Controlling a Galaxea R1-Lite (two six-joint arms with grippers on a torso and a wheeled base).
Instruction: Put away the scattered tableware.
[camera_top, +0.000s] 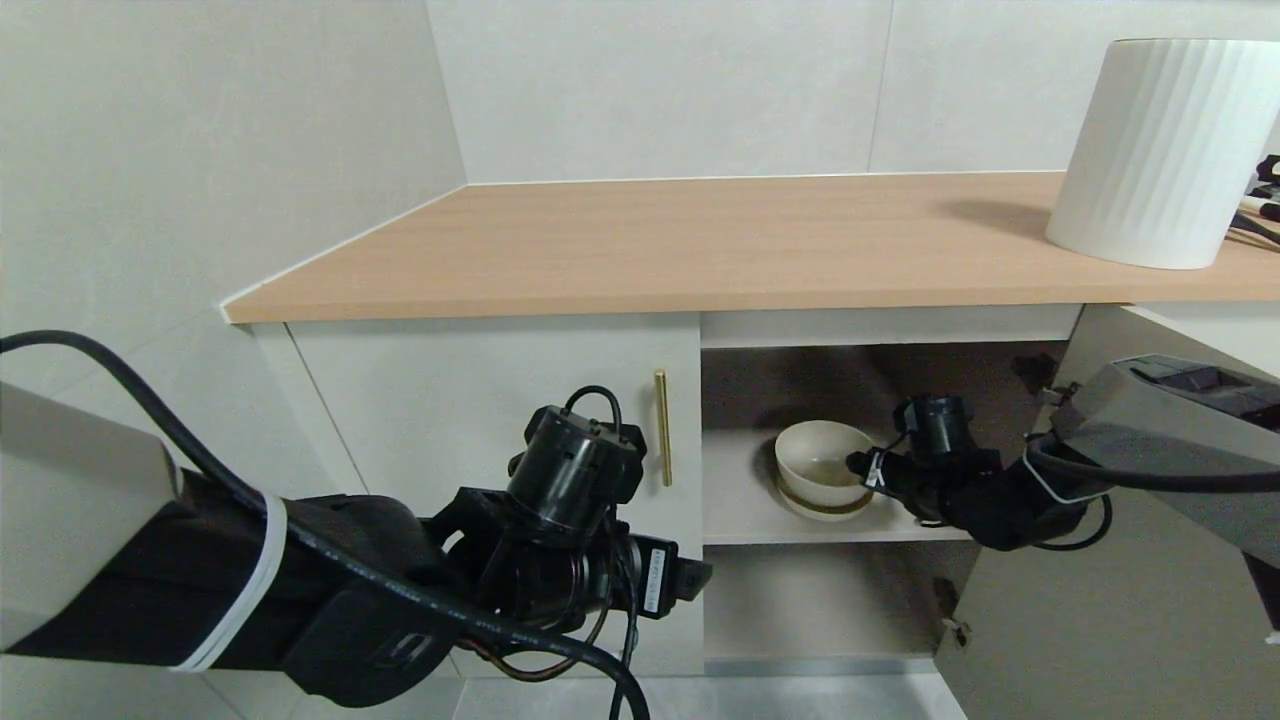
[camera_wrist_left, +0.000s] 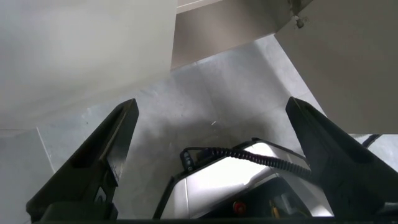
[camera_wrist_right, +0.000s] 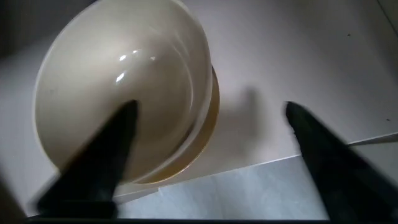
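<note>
A cream bowl (camera_top: 822, 462) (camera_wrist_right: 124, 87) sits on the cabinet's middle shelf (camera_top: 738, 500), stacked on a second dish with a gold-brown rim (camera_top: 826, 508) (camera_wrist_right: 210, 121). My right gripper (camera_top: 858, 464) (camera_wrist_right: 211, 109) is inside the cabinet at the bowl's right side and open. One finger (camera_wrist_right: 106, 149) lies across the bowl's inside, the other (camera_wrist_right: 323, 155) over the bare shelf. I cannot tell whether it touches the rim. My left gripper (camera_top: 692, 576) (camera_wrist_left: 211, 102) hangs low in front of the closed left door, open and empty, pointing down at the grey floor.
The left door (camera_top: 480, 400) is closed, with a gold handle (camera_top: 661, 425). The right door (camera_top: 1100, 600) stands open beside my right arm. A lower compartment (camera_top: 820, 600) lies under the shelf. A white ribbed container (camera_top: 1165, 150) stands on the wooden countertop (camera_top: 650, 245).
</note>
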